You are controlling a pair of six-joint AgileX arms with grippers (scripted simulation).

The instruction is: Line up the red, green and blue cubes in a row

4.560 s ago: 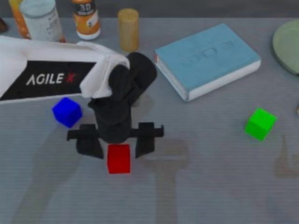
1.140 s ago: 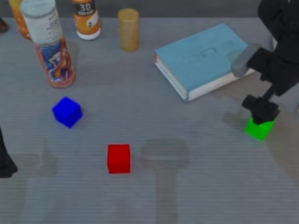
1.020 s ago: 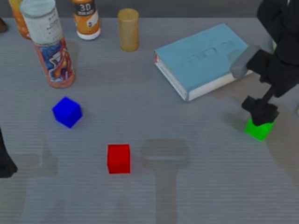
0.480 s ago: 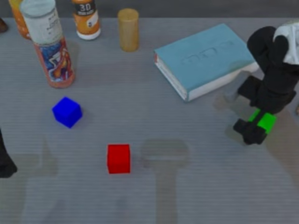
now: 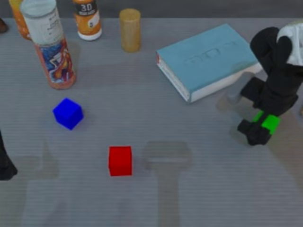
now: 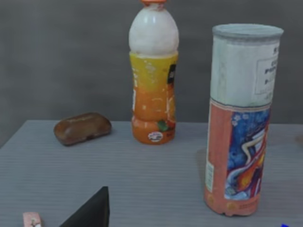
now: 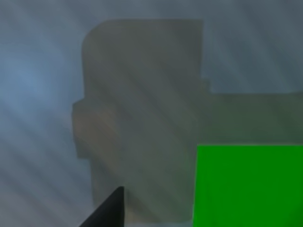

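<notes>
Row not yet formed: small matte red cube [image 5: 120, 161] at centre-front, deep blue cube [image 5: 68, 113] apart to its left, bright green cube [image 5: 268, 123] far right, between right gripper's open fingers near the light-blue book [image 5: 208, 59]; left arm parked at left edge

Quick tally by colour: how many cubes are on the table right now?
Small matte red cube: 1
Small matte blue cube: 1
Small matte green cube, between the right hand's fingers: 1
Total: 3
</notes>
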